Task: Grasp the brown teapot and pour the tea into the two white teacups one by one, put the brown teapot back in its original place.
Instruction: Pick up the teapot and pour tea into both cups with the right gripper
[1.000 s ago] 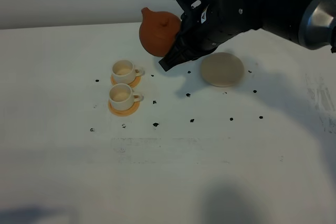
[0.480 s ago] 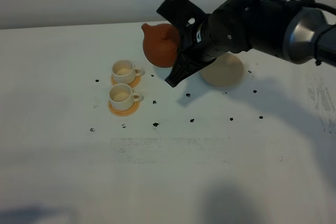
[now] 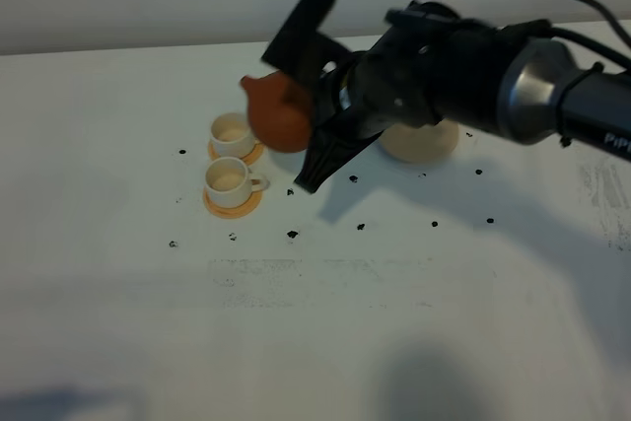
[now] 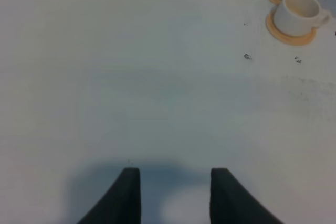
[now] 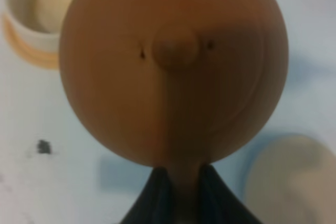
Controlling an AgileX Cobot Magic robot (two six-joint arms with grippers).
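Observation:
The brown teapot (image 3: 279, 112) hangs in the air, held by its handle in my shut right gripper (image 3: 317, 120), with its spout over the far one of the two white teacups (image 3: 231, 132). The near teacup (image 3: 228, 180) stands just in front of it; each rests on an orange coaster. From the right wrist I look down on the teapot's lid (image 5: 176, 45), with my gripper (image 5: 185, 198) clamped on the handle and one teacup (image 5: 44, 9) beyond. The cream coaster (image 3: 422, 142) lies bare behind the arm. My left gripper (image 4: 176, 195) hovers open over bare table, away from both teacups (image 4: 299, 11).
Small black specks (image 3: 292, 234) are scattered over the white table (image 3: 325, 322) around the cups and coaster. The right arm (image 3: 463, 76) reaches across the middle from the right. The cream coaster (image 5: 291, 182) shows beside the teapot in the right wrist view.
My right arm has carried the teapot left and lower, from near the cream coaster to above the far teacup. The cups and the left gripper have not moved.

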